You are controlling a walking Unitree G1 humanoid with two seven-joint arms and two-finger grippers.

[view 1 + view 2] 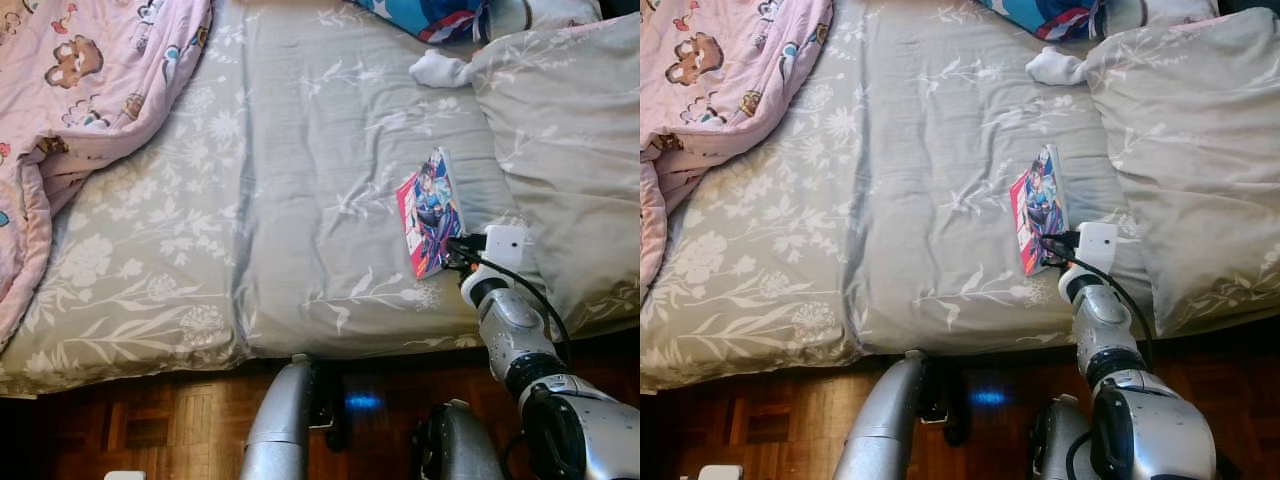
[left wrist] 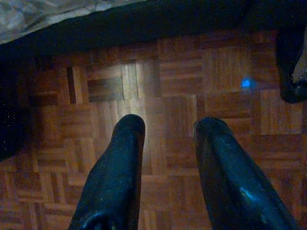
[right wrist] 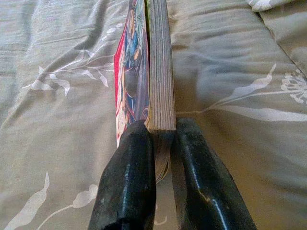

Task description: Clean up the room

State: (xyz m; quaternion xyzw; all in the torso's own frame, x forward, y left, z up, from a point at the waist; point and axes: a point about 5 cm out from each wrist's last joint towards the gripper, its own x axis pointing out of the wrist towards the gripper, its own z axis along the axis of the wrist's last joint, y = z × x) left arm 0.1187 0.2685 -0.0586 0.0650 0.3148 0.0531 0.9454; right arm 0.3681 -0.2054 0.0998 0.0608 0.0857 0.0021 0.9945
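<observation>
Your right gripper (image 3: 160,143) is clamped on the near end of a comic book (image 1: 432,210), one black finger on each face of the page block, as the right wrist view shows; the book stands on edge, tilted, with its colourful cover leaning toward the robot's left, and its far end runs away from the fingers over the grey floral bedsheet (image 1: 280,200). The book sits near the bed's front edge, just left of the big grey pillow (image 1: 570,150), which lies close beside your wrist; a white sock (image 1: 438,68) lies well beyond the book, touching the pillow's far corner. To the left of the book you have a wide stretch of sheet, rumpled but bare, up to the pink cartoon-print blanket (image 1: 80,80) bunched at the far left. Your left gripper (image 2: 165,139) hangs low over the parquet floor (image 2: 192,72) beside the bed's edge, its fingers parted and holding nothing.
</observation>
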